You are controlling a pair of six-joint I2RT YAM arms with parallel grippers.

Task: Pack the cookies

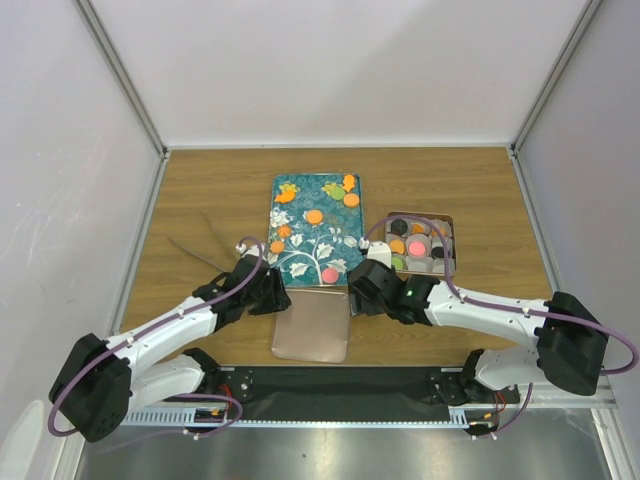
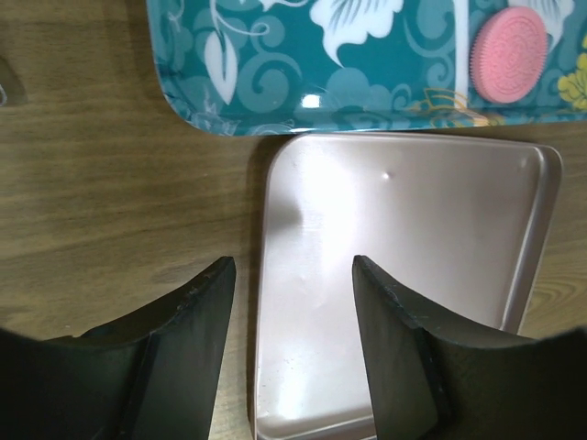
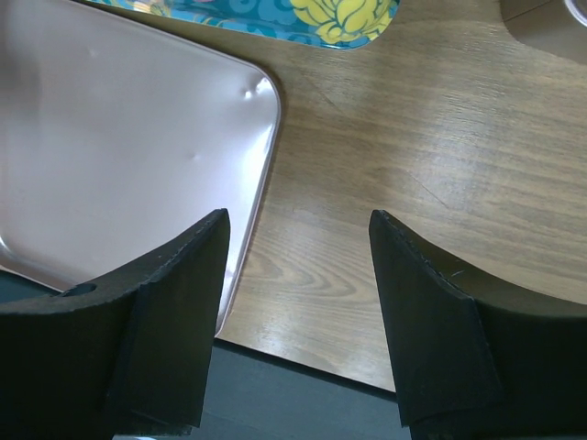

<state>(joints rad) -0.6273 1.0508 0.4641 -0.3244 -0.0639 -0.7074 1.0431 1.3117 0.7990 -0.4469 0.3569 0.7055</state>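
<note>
Several orange cookies and one pink cookie lie on the teal flowered tray. More cookies in black, orange, pink and green sit in the cups of the open tin to its right. The rose-gold lid lies flat in front of the tray. My left gripper is open, and in its wrist view it straddles the left edge of the lid, with the pink cookie ahead. My right gripper is open at the lid's right edge, over bare wood, as its wrist view shows.
Thin grey sticks lie on the wood left of the tray. The black base rail runs along the near table edge just in front of the lid. White walls close in the table on three sides.
</note>
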